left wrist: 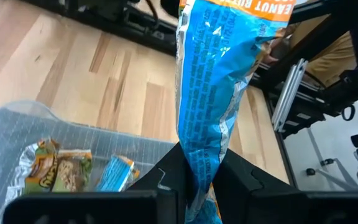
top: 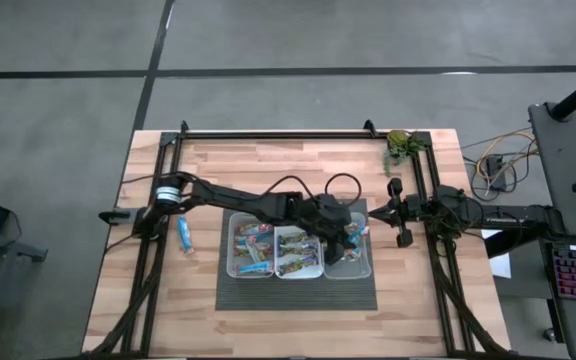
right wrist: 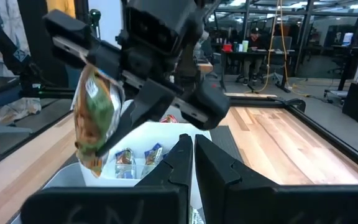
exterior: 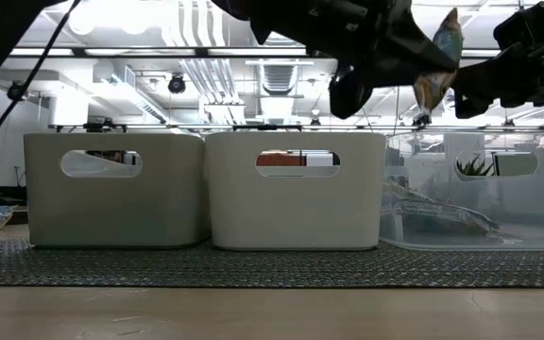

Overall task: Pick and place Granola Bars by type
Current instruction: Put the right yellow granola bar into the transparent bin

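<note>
The left end effector [top: 353, 238] is hanging above the rightmost of three bins [top: 349, 268], which are sitting side by side on a dark mat [top: 238, 295] on the wooden counter [top: 298, 160]. Its fingers [left wrist: 244, 177] are pinching a blue-wrapped granola bar [left wrist: 213, 93] by its lower end, with the wrapper standing up between them. In the low view the held bar is hovering above the clear bin's rim. That bin is holding a few bars [left wrist: 58, 171]; the other two bins are holding many more [top: 273, 250]. One loose blue bar [top: 185, 235] is lying on the counter beside the mat, on the left arm's side. The right end effector [top: 386, 212] is waiting just beside the mat's right edge with its fingers [right wrist: 182, 158] pressed together, gripping nothing. A green leafy plant [top: 401, 145] is sitting at the counter's far right corner
</note>
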You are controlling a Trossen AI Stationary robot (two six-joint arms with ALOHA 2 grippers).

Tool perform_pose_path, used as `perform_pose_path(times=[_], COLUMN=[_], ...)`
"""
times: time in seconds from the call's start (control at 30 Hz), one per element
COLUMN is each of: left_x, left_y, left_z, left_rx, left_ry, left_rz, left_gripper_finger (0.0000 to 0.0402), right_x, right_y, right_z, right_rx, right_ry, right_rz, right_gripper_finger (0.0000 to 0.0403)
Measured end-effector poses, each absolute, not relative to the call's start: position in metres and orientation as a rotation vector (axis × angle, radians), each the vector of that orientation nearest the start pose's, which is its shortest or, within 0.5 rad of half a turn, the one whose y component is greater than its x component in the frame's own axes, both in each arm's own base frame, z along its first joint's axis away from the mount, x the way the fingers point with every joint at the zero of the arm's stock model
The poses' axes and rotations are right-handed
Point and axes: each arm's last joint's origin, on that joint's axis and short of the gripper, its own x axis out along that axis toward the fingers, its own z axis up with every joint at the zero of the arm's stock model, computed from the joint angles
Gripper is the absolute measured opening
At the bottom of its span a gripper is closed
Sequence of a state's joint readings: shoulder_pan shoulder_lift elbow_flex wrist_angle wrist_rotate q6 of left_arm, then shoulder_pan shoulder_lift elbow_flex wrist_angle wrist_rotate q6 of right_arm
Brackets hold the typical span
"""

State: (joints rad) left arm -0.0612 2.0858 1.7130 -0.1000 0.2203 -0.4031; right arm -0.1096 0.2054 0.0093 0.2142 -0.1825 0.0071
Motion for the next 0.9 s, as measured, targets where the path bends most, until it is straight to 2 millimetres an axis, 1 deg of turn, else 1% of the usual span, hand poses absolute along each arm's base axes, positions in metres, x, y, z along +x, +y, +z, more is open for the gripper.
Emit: perform_pose_path(times=[0.2,0.27,0.4,0.53,0.67,0.77,0.9], left_x=[0.485,0.484,0.481,0.479,0.479,0.479,0.479], left_y=[-0.036,-0.036,-0.036,-0.036,-0.036,-0.035,-0.034], left_z=[0.25,0.246,0.238,0.235,0.235,0.235,0.235], left_rx=[-0.465,-0.508,-0.682,-0.847,-0.992,-1.017,-0.976], left_ry=[0.55,0.565,0.629,0.671,0.677,0.673,0.665], left_rz=[-0.164,-0.149,-0.082,-0.013,0.039,0.057,0.055], left_gripper_finger=[0.0046,0.0046,0.0046,0.0046,0.0046,0.0046,0.0055], right_x=[0.11,0.11,0.11,0.11,0.11,0.11,0.11], right_y=[-0.007,-0.007,-0.007,-0.007,-0.007,-0.007,-0.007], right_z=[0.17,0.17,0.17,0.17,0.17,0.17,0.17], right_rx=[0.005,0.004,0.004,0.004,0.004,0.005,0.005], right_ry=[-0.018,-0.018,-0.018,-0.017,-0.018,-0.018,-0.018], right_rz=[0.073,0.073,0.073,0.073,0.073,0.073,0.073], right_gripper_finger=[0.0009,0.0009,0.0009,0.0009,0.0009,0.0009,0.0009])
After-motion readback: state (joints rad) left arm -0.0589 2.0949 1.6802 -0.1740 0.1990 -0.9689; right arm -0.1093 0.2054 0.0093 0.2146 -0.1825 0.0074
